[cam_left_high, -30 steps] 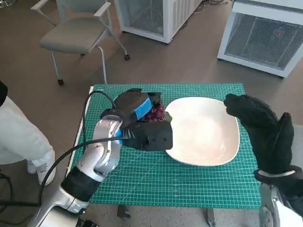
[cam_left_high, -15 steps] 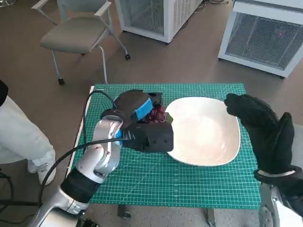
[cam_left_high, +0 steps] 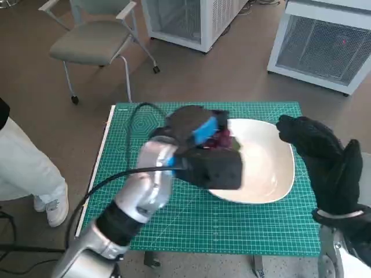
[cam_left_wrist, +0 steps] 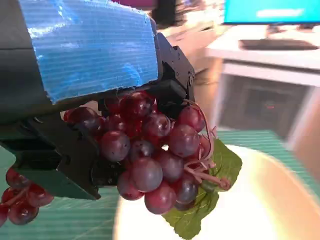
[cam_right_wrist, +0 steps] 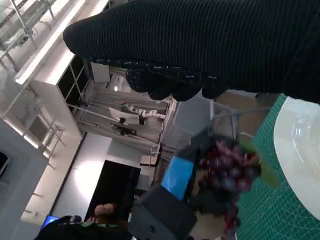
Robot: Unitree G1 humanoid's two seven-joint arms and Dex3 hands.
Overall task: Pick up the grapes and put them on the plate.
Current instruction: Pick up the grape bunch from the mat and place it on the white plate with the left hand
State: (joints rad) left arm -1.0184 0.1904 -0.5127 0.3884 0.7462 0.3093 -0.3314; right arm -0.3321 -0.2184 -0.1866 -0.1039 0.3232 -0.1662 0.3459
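My left hand (cam_left_high: 200, 128) grips a bunch of dark red grapes (cam_left_high: 219, 139) and holds it lifted over the left rim of the white plate (cam_left_high: 272, 168). In the left wrist view the grapes (cam_left_wrist: 150, 155) hang from the black fingers (cam_left_wrist: 170, 75) with a green leaf (cam_left_wrist: 200, 212) below them, above the plate (cam_left_wrist: 260, 200). The right wrist view shows the grapes (cam_right_wrist: 227, 167) in the air beside the plate (cam_right_wrist: 300, 145). My right hand (cam_left_high: 324, 162) in its black glove hovers by the plate's right edge, fingers apart, holding nothing.
The plate lies on a green cutting mat (cam_left_high: 162, 214) covering the small table. A grey chair (cam_left_high: 93, 43) stands on the floor behind, white cabinets (cam_left_high: 324, 40) at the back right. A person's pale trouser leg and shoe (cam_left_high: 29, 174) are at the left.
My left hand has carried the grapes right, from beside the plate to over its left rim. The right hand has stayed put.
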